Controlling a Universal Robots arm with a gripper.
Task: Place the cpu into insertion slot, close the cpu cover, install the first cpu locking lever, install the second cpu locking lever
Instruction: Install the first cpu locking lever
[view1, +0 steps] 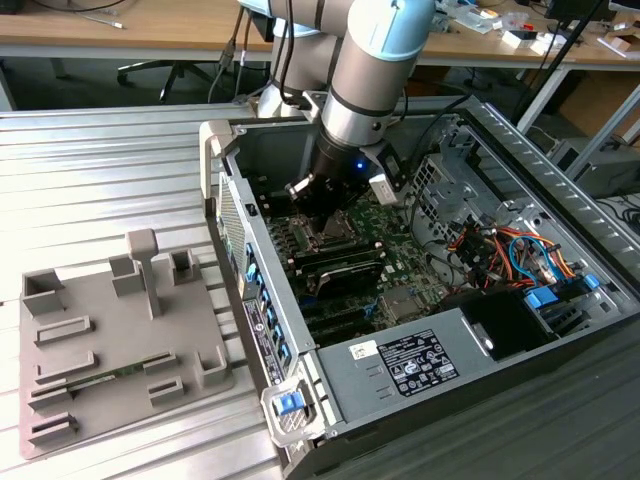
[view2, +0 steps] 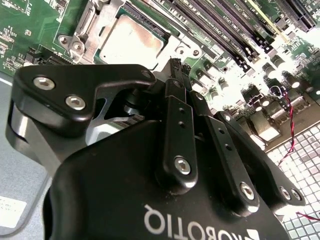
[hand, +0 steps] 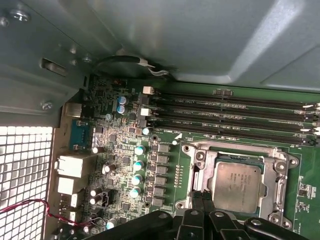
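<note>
The cpu (hand: 237, 182) (view2: 131, 42), a dull silver square, lies in the insertion slot (hand: 281, 161) on the green motherboard. The silver cpu cover (hand: 235, 151) lies flat around it, and the chip shows through its window. My gripper (hand: 202, 196) (view2: 176, 67) is shut, its black fingers pressed together with nothing visible between them. Its tips stand at the socket's edge, right beside the cpu. In the exterior view my gripper (view1: 322, 215) reaches down into the open computer case over the socket.
Long black memory slots (hand: 225, 112) (view2: 215, 25) run close beside the socket. A grey case wall (hand: 175, 35) rises nearby. A power supply (view1: 420, 365) and coloured cables (view1: 510, 250) fill the case's other end. A grey fixture tray (view1: 110, 340) sits at the exterior view's left.
</note>
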